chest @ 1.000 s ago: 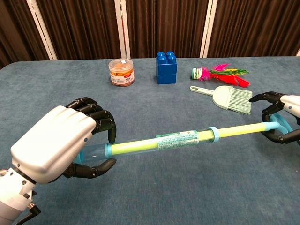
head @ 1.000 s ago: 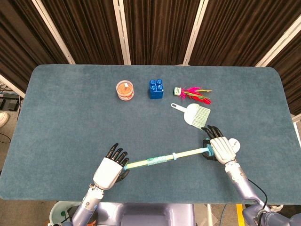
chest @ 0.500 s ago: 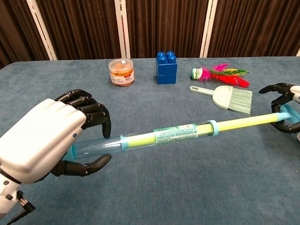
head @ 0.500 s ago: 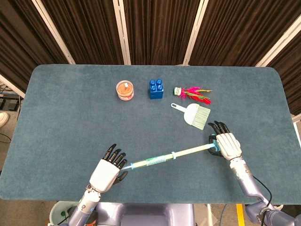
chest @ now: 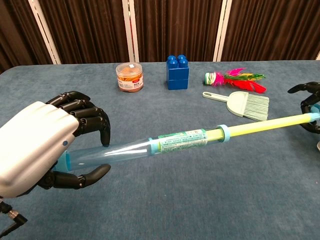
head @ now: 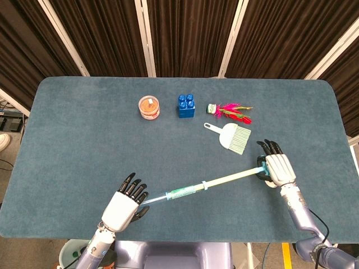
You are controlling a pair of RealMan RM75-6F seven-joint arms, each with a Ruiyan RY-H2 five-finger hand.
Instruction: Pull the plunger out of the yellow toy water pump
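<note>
The toy water pump (head: 182, 192) (chest: 150, 146) is a clear tube with a light blue collar and a printed label, held level above the table. My left hand (head: 122, 205) (chest: 40, 142) grips the tube's near end. A yellow plunger rod (head: 233, 177) (chest: 267, 123) sticks far out of the collar toward the right. My right hand (head: 276, 168) (chest: 311, 107) holds the rod's light blue handle at the right edge of the chest view, where the hand is partly cut off. The plunger's inner end sits near the label.
At the back of the blue table (head: 84, 140) stand an orange-filled jar (head: 149, 107) (chest: 130, 76) and a blue block (head: 187, 105) (chest: 178, 71). A pink feathered shuttlecock (head: 230, 111) (chest: 235, 78) and a pale green hand brush (head: 231, 135) (chest: 242, 104) lie just beyond the rod.
My hands have moved apart: the left drew back toward the table's near edge, the right moved right and away. More yellow rod now shows outside the tube, and its inner end has slid toward the label.
</note>
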